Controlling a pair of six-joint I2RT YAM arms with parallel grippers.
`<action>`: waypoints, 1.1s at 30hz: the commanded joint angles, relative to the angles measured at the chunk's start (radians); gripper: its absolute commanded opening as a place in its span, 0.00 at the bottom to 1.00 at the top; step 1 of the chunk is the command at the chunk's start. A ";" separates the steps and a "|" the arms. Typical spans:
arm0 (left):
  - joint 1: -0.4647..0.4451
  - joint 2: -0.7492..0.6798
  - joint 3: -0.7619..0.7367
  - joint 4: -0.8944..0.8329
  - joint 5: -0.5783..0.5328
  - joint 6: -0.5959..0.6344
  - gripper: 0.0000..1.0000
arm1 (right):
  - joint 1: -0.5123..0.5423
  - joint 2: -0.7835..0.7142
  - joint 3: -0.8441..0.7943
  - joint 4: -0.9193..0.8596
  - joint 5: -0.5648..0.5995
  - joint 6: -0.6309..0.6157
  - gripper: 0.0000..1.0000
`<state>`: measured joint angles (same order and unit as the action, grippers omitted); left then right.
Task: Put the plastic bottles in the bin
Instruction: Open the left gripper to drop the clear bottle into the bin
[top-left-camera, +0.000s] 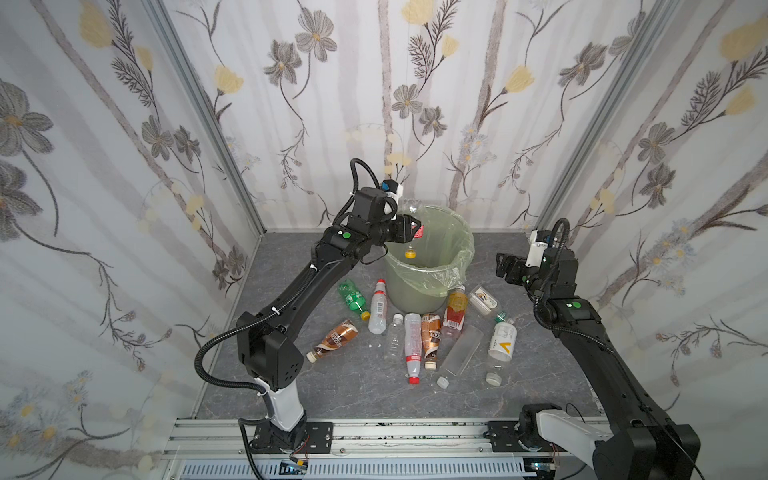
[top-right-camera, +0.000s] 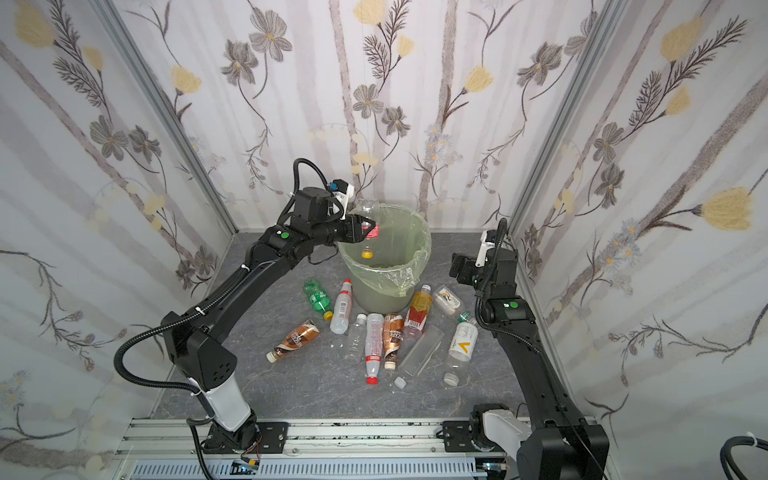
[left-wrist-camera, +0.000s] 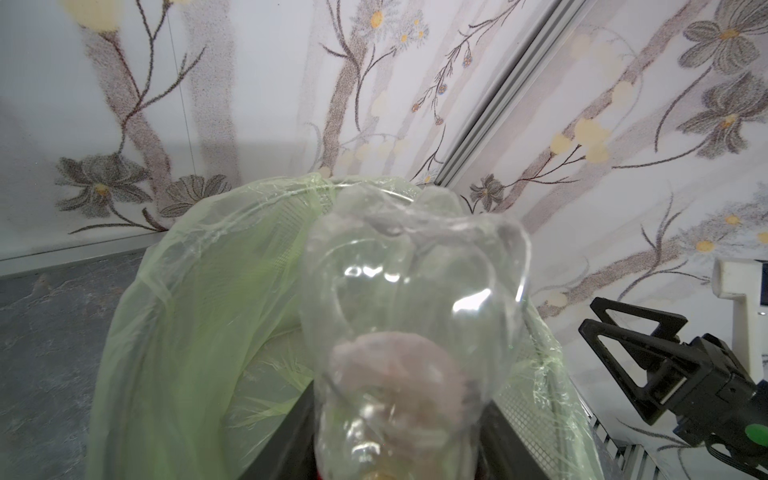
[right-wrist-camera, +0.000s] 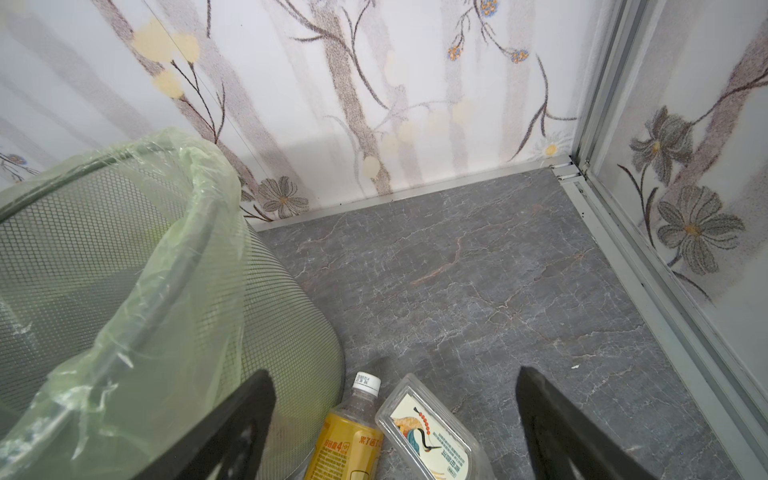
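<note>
My left gripper (top-left-camera: 415, 230) (top-right-camera: 368, 230) is shut on a clear bottle (top-left-camera: 411, 208) (top-right-camera: 368, 210) with a red label, held base-up over the near left rim of the bin (top-left-camera: 415, 286) (top-right-camera: 386, 291). In the left wrist view the bottle (left-wrist-camera: 411, 311) fills the space between the jaws, with the bin's green liner (left-wrist-camera: 187, 291) behind it. A yellow cap (top-left-camera: 410, 252) shows below it inside the bin's mouth. Several plastic bottles lie on the floor before the bin, among them a green one (top-left-camera: 352, 297) and an amber tea one (top-left-camera: 455, 309) (right-wrist-camera: 353, 440). My right gripper (top-left-camera: 500, 266) (top-right-camera: 455, 266) (right-wrist-camera: 392, 374) hangs open and empty right of the bin.
A clear flat container (top-left-camera: 483, 300) (right-wrist-camera: 428, 428) lies beside the tea bottle under my right gripper. Flowered walls close in the back and both sides. Bare grey floor (right-wrist-camera: 478, 270) stretches right of the bin to the back corner. A rail (top-left-camera: 374, 436) runs along the front.
</note>
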<state>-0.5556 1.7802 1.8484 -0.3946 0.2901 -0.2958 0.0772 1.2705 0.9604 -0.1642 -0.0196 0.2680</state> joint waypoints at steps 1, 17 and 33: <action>0.000 -0.003 -0.003 0.037 0.025 -0.017 0.53 | -0.001 0.016 -0.001 0.004 0.014 -0.006 0.91; 0.002 -0.045 -0.023 0.039 0.000 -0.005 0.68 | -0.001 0.043 -0.001 -0.033 0.015 -0.013 0.91; 0.024 -0.151 -0.099 0.037 -0.076 0.051 0.76 | -0.001 0.084 0.001 -0.095 -0.062 -0.032 0.92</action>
<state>-0.5419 1.6623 1.7744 -0.3874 0.2684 -0.2798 0.0772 1.3403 0.9581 -0.2352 -0.0540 0.2520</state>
